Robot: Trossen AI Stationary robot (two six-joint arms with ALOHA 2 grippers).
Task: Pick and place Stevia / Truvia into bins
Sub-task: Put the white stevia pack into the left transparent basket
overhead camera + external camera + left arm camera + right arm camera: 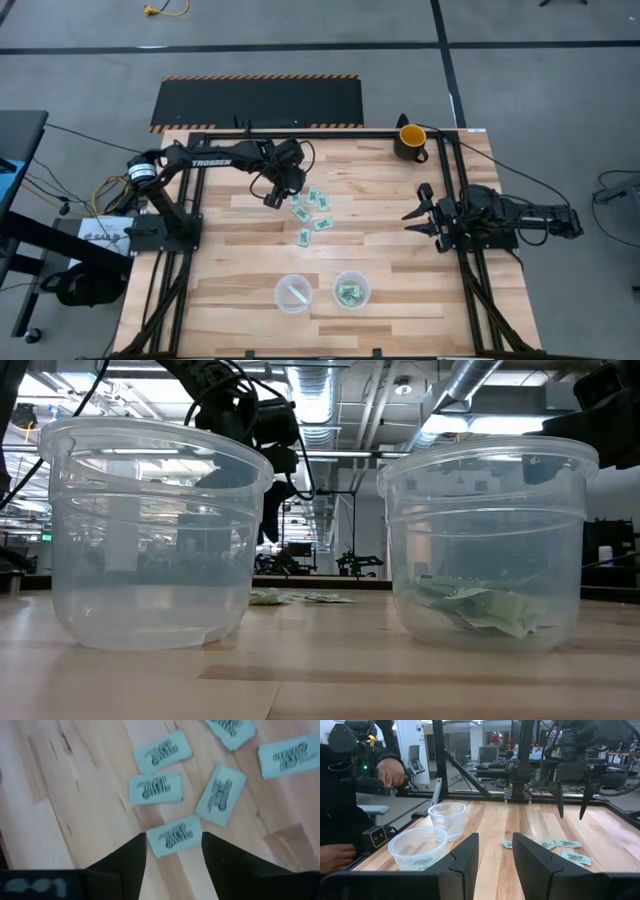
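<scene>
Light wooden tabletop [220,270] framed by dark rails, loose green Stevia / Truvia packets [311,212] scattered near its centre, two clear bins [321,292] set side by side near the front edge, a yellow-and-black mug [411,140] placed at the far right corner

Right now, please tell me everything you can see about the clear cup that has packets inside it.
The clear plastic cup is small, round and see-through, with a rolled rim and ridged walls. It stands upright on the wooden table, near its front edge, beside an identical cup that looks empty of packets; the two stand apart. A few light green sweetener packets lie crumpled on its bottom. No end effector touches it.
</scene>
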